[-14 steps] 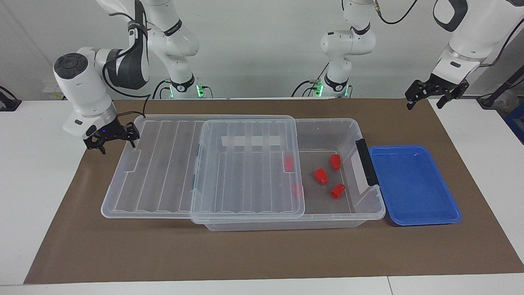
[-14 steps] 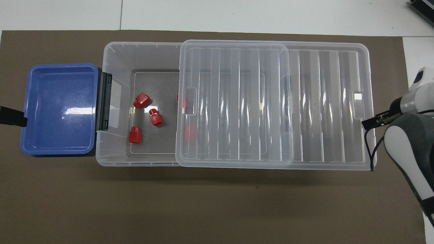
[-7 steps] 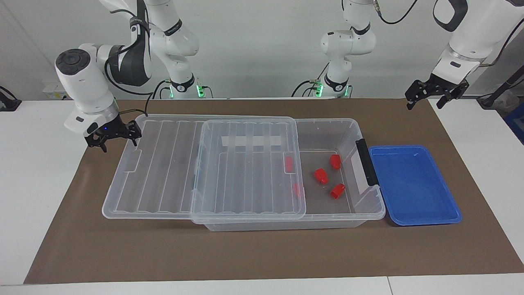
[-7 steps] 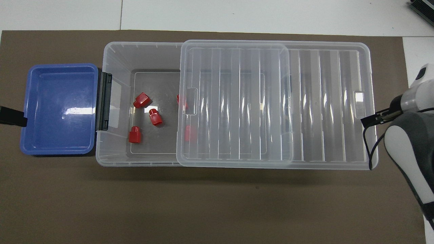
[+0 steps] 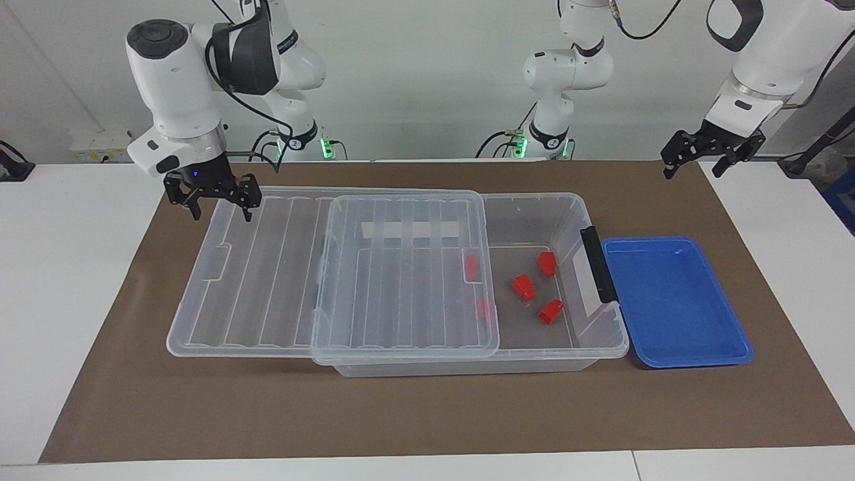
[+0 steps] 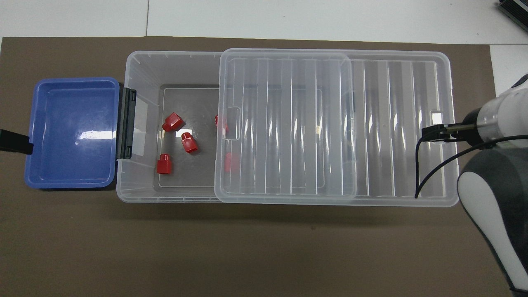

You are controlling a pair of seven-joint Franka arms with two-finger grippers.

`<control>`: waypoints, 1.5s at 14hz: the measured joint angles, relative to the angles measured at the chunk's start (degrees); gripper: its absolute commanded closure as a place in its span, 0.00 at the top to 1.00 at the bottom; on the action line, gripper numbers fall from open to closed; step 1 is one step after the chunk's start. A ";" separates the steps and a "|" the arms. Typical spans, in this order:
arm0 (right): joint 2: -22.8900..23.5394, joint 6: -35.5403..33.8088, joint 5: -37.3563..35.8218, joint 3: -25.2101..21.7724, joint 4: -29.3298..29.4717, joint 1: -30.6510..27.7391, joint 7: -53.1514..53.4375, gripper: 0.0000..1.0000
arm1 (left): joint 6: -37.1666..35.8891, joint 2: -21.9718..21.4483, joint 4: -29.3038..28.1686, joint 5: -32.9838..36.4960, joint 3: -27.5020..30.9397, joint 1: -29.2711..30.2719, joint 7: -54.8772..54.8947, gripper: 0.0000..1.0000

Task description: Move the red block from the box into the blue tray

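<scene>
Facing view: right claw (image 5: 217, 204) hangs spread over the slid-aside lid (image 5: 320, 267) near the right arm's bench edge; red block (image 5: 524, 287) lies in the box (image 5: 534, 347); blue tray (image 5: 674, 300); left claw (image 5: 691, 164) spread above the bench corner.

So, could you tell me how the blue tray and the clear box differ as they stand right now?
The blue tray is opaque, shallow and much smaller; the box is clear, deeper and far larger. The blue tray is empty and has no cover, while the box holds the red blocks and is partly covered by its slid-aside lid. Both are rectangular plastic with rounded corners, standing side by side on the brown mat.
</scene>
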 measured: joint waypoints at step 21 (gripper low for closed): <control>3.63 -13.21 2.88 -0.44 13.96 0.36 8.78 0.99 | 11.27 3.19 -4.22 -1.69 -3.20 -18.71 -53.58 1.00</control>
